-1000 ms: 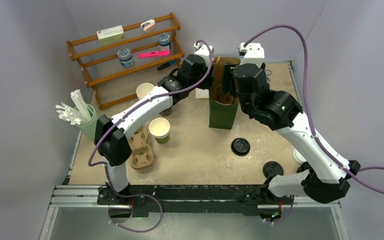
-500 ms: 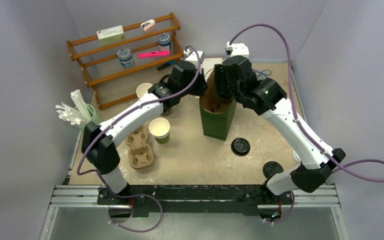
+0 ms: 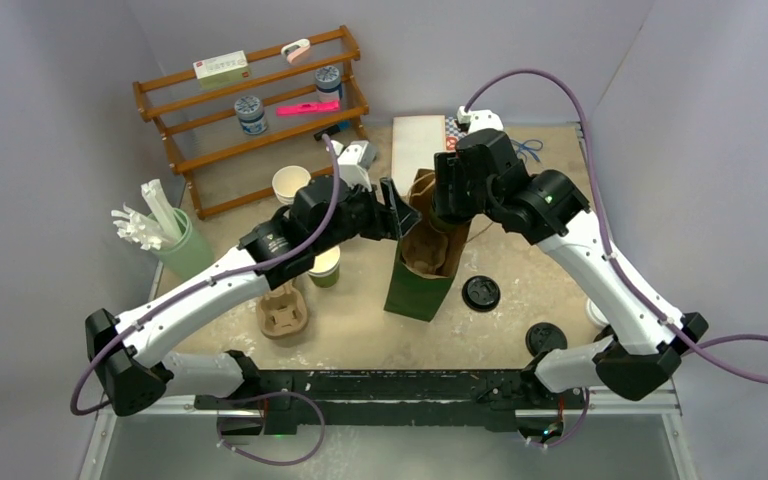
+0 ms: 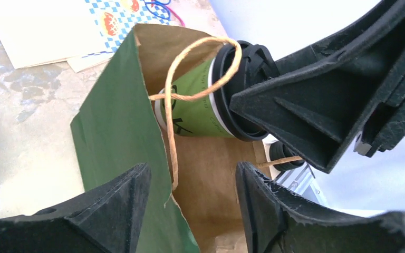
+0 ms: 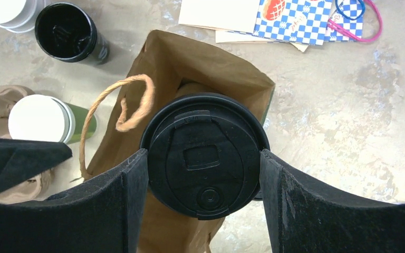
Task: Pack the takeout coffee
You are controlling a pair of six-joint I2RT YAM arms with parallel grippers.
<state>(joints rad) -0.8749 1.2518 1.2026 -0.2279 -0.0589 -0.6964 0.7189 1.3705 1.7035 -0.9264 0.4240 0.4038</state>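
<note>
Coffee [image 4: 192, 113] sits clenched in right claw [image 5: 204, 163], fingers pressed either side of its black lid [image 5: 203, 142], base inside the mouth of the green bag [image 4: 116, 137], lid above the rim. Cup axis points down into the bag, a bit tilted, so the drop is prob straight along it. Left claw [image 4: 192, 176] hangs released, astride the bag's near wall w/out pinching; twine handle [image 4: 171, 132] close by the cup
</note>
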